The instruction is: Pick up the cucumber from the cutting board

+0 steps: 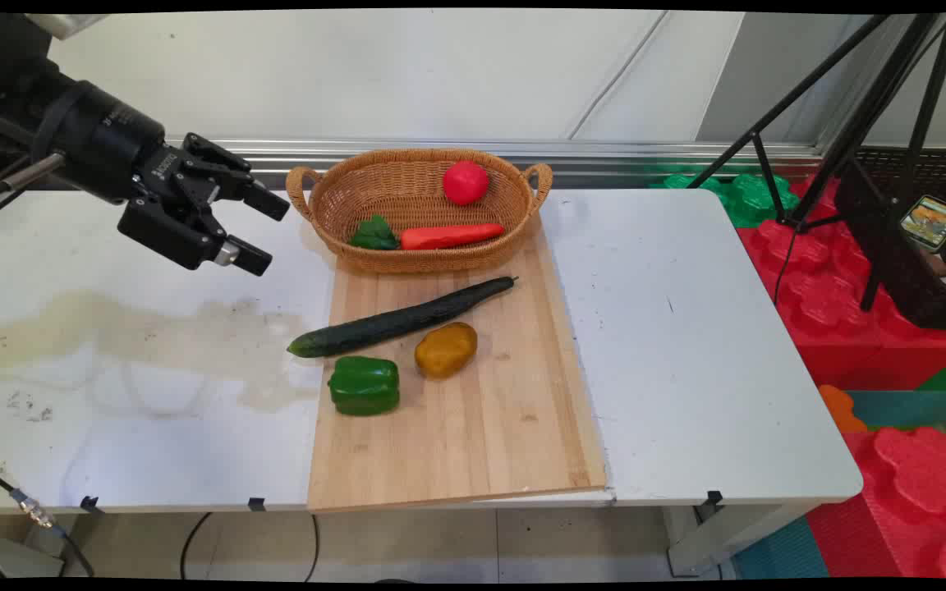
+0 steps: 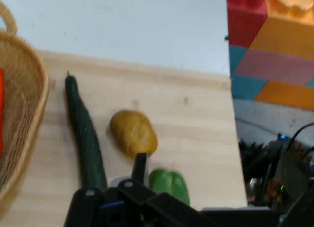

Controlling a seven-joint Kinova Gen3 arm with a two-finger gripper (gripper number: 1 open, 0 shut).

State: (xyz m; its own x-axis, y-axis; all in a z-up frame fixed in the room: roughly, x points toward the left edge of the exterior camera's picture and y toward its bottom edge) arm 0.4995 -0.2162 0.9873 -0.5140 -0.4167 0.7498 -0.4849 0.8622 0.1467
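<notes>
Black gripper [image 1: 264, 233] released, empty, above desk [image 1: 144, 369] left of wicker basket [image 1: 407, 197]; cucumber [image 1: 399, 322] probably nearest vegetable.

Fixed overhead front view; near hand view (shared cutting board [image 1: 473, 410]).

My workspace is a white table [image 1: 686, 345] with a stained left half. Behind it stands a pale wall [image 1: 407, 74]. To the right, a black tripod [image 1: 859, 123] stands over red foam blocks [image 1: 818, 279].
</notes>
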